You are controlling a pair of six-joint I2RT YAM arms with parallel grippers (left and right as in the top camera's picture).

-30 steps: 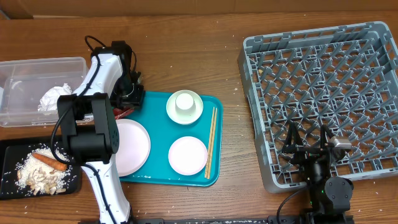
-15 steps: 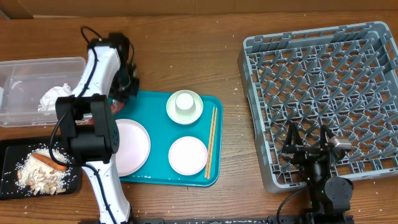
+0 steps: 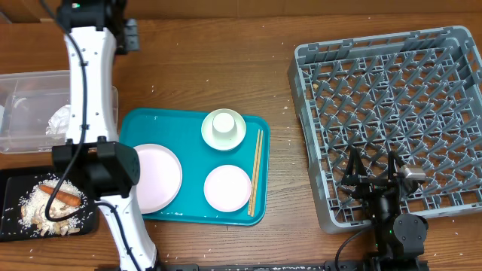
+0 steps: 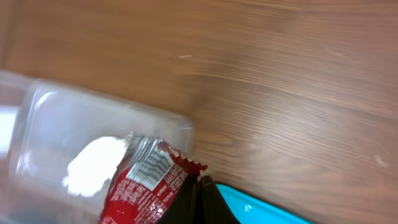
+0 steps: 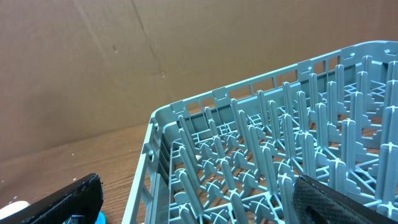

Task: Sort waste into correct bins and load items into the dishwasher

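Note:
My left gripper [image 4: 200,186] is shut on the red snack wrapper [image 4: 140,186], which hangs above the clear tub [image 4: 62,124] where the white tissue [image 4: 90,165] lies. From overhead the raised left gripper [image 3: 126,34] shows at the far left, and the wrapper is hidden there. The carrot [image 3: 64,196] and rice [image 3: 38,212] lie in the black tray [image 3: 6,197]. The pink plate [image 3: 158,177], a white dish [image 3: 227,188], a cup [image 3: 224,123] in a bowl [image 3: 237,135] and the chopsticks [image 3: 256,173] sit on the teal tray [image 3: 188,124]. My right gripper [image 3: 372,175] stands open over the grey rack [image 3: 392,105].
The left arm's white links [image 3: 86,90] cross over the tub's right end. In the right wrist view the rack's far left corner [image 5: 165,118] lies between the wide-set fingers [image 5: 68,199], with a cardboard wall behind. Bare wood separates teal tray and rack.
The left jaws closed on the wrapper at the teal tray's left corner. The arm then lifted and swung back over the tub. The right arm stayed still.

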